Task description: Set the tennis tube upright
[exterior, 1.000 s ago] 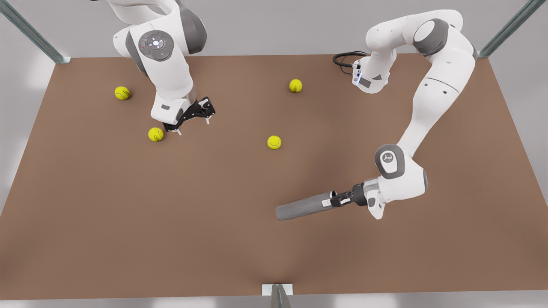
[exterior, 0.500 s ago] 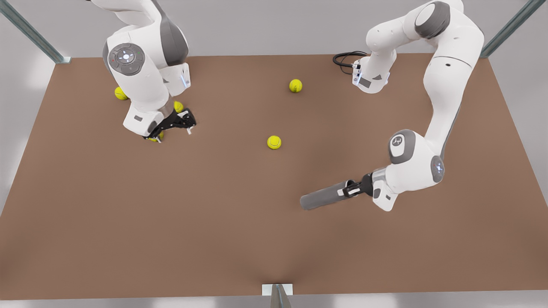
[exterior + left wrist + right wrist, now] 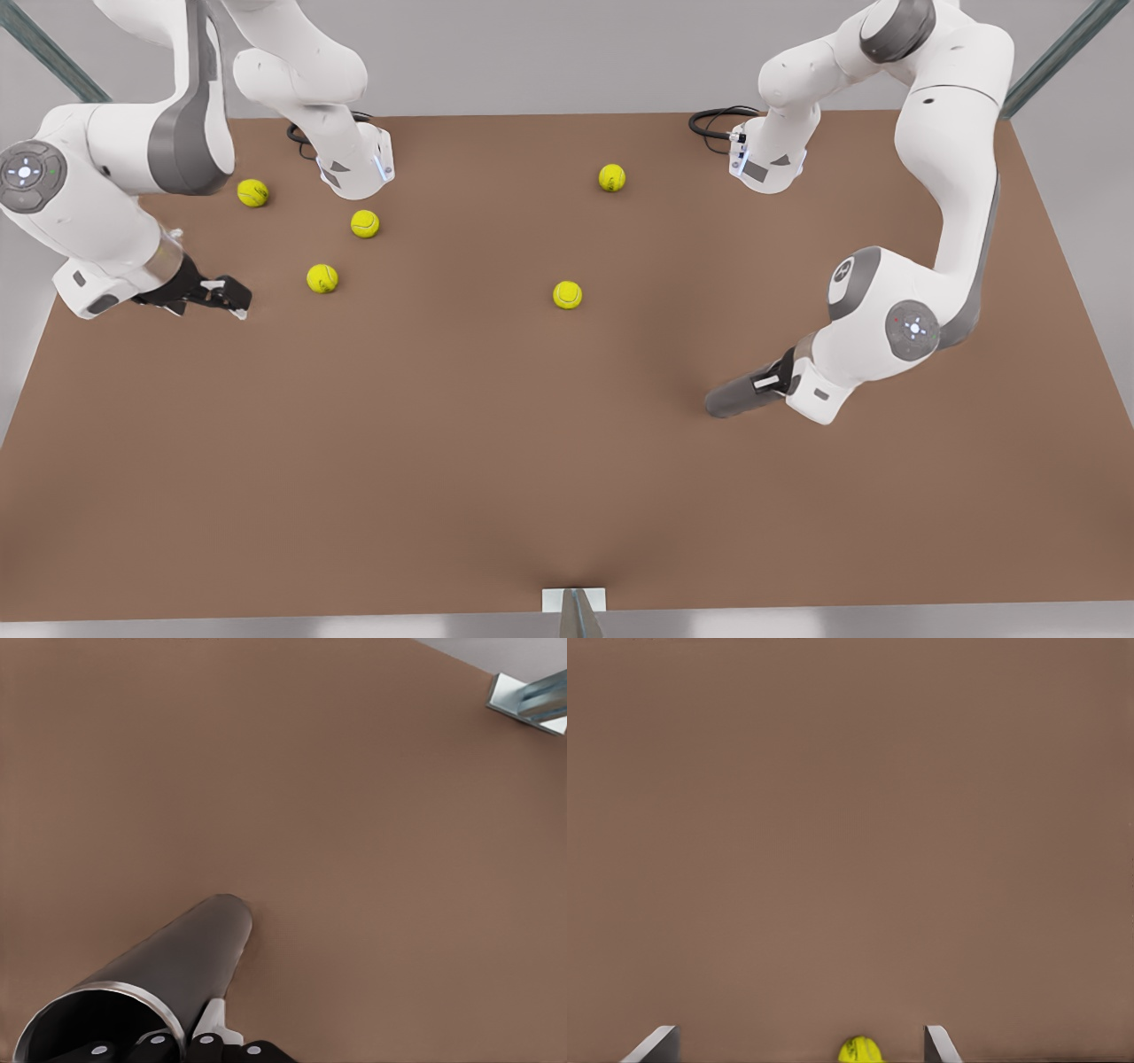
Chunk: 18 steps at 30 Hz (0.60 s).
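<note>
Tube (image 3: 735,396) tilted, low over table (image 3: 496,461) at front view's right, clamped at rim in left gripper (image 3: 772,382). Right gripper (image 3: 232,303) farther back at left, fingers spread, holding nothing. Balls (image 3: 567,294) beyond.

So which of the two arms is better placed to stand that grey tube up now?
The left. Its gripper already grips the tennis tube by its rimmed end, tilted above the table. The right gripper hangs open, far off near the balls.
</note>
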Each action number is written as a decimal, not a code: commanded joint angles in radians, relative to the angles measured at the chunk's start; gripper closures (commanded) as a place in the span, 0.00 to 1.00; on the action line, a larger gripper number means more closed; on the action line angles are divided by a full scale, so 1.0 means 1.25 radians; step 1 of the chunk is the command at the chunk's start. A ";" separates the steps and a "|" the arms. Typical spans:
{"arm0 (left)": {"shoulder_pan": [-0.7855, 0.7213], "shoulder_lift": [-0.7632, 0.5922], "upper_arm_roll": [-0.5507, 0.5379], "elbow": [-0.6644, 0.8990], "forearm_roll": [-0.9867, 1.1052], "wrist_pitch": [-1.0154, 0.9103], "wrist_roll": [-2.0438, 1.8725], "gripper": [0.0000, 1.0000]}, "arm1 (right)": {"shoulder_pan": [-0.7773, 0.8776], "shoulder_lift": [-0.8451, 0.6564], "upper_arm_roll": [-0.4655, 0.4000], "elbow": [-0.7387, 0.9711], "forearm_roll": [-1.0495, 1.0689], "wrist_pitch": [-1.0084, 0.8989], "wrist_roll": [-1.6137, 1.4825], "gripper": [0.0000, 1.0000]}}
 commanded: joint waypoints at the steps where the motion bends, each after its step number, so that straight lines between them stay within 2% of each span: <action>1: -0.003 0.000 0.000 0.000 0.102 -0.004 0.001 0.79 | 0.114 0.000 0.000 0.000 0.000 0.001 0.000 0.00; 5: -0.011 0.002 0.000 0.000 0.178 -0.017 0.001 0.79 | 0.112 0.000 0.000 0.000 0.000 0.001 0.000 0.00; 18: -0.029 0.042 0.008 0.026 0.182 -0.015 0.007 0.79 | 0.107 0.000 0.000 -0.002 0.000 0.006 0.000 0.00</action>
